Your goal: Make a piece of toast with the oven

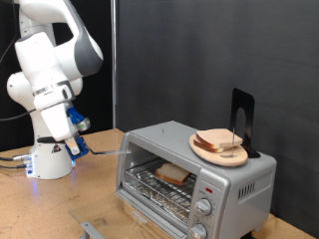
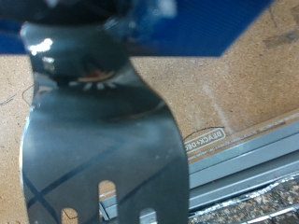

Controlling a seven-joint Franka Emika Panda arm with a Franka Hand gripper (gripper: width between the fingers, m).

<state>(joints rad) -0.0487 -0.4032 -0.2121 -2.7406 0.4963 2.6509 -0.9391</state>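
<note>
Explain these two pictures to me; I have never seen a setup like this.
The exterior view comes from a camera standing off to one side. It shows a white robot arm on a wooden table. Its pincer, with blue parts, hangs low beside the arm's base.

To the exterior view's right stands a boxy silver toaster oven. A pale slice of bread lies on the wire rack inside it. On top of the oven is a round wooden plate holding more bread slices, beside a black upright stand.

The wrist view comes from a camera on the arm's hand. A dark grey slotted fork-like tool fills most of it, above the table. The actual grip on the tool is hidden.
</note>
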